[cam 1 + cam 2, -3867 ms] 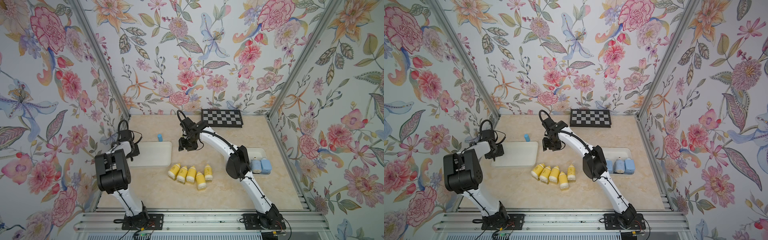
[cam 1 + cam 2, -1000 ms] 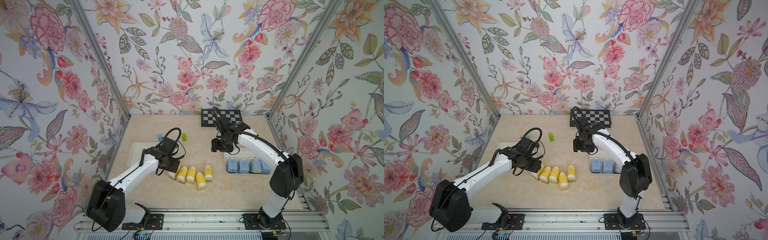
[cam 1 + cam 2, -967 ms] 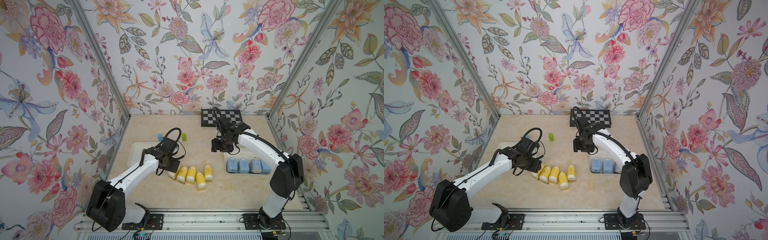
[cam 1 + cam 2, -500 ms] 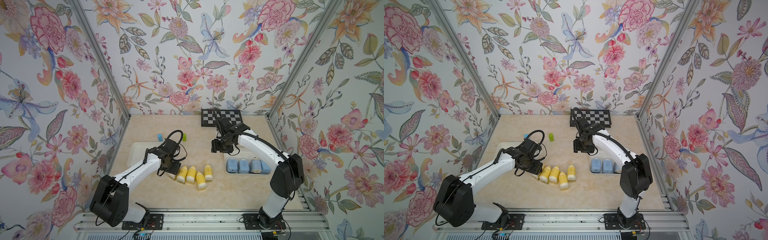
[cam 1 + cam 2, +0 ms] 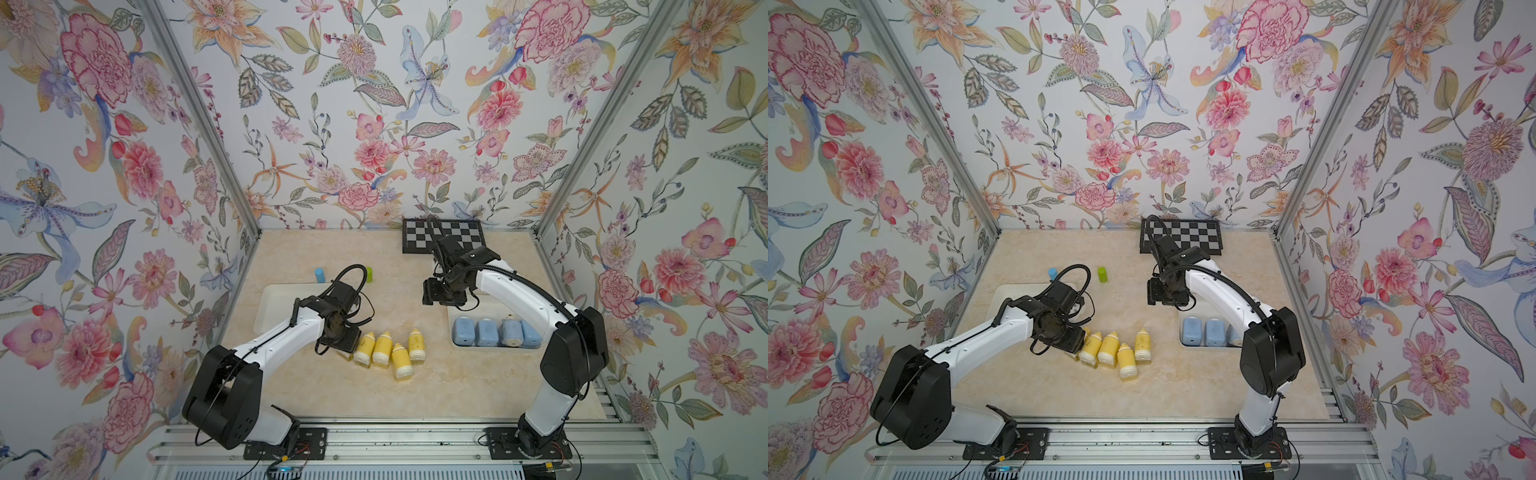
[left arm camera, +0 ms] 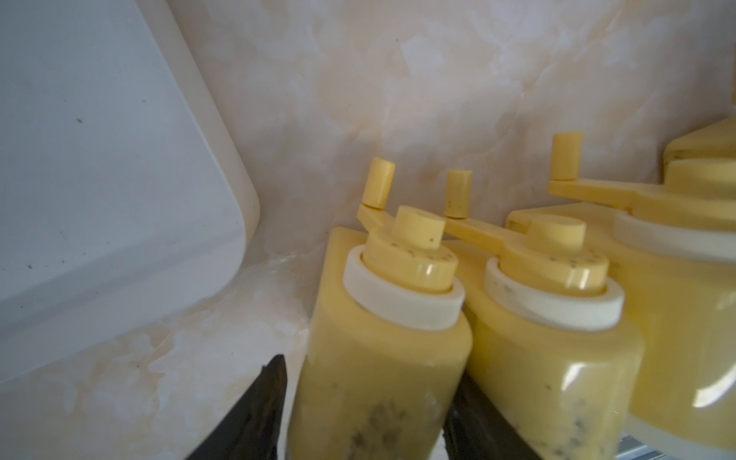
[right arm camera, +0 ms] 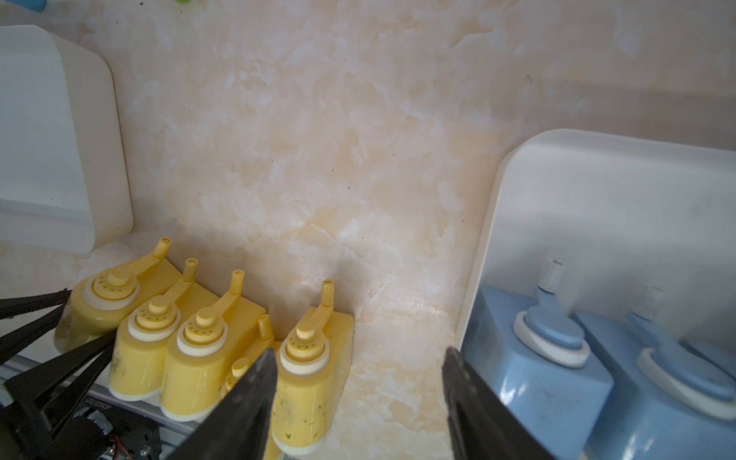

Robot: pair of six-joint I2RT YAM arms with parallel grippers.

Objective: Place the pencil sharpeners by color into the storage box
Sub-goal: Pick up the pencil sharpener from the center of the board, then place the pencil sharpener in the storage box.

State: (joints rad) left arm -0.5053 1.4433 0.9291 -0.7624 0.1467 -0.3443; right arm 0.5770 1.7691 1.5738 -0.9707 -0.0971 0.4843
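Several yellow pencil sharpeners [image 5: 382, 347] lie in a row on the table's middle. My left gripper [image 5: 343, 345] is down over the leftmost one [image 6: 382, 338]. Its jaws straddle the body, one finger [image 6: 470, 406] touching it, the other a sliver away, so the gripper is open. The blue pencil sharpeners [image 5: 486, 332] lie side by side in the right white storage box [image 5: 494, 348]. My right gripper [image 5: 434, 297] hangs open and empty to the left of that box; in its wrist view it [image 7: 358, 354] frames bare table. The left white storage box [image 5: 274, 307] holds nothing.
A small blue cylinder [image 5: 319, 274] and a green one [image 5: 368, 274] stand upright behind the left box. A checkerboard [image 5: 442, 241] lies at the back wall. The left arm's cable loops above its wrist.
My left gripper has slid right and down over the leftmost yellow sharpener, and its jaws have widened. The right arm has moved right and up.
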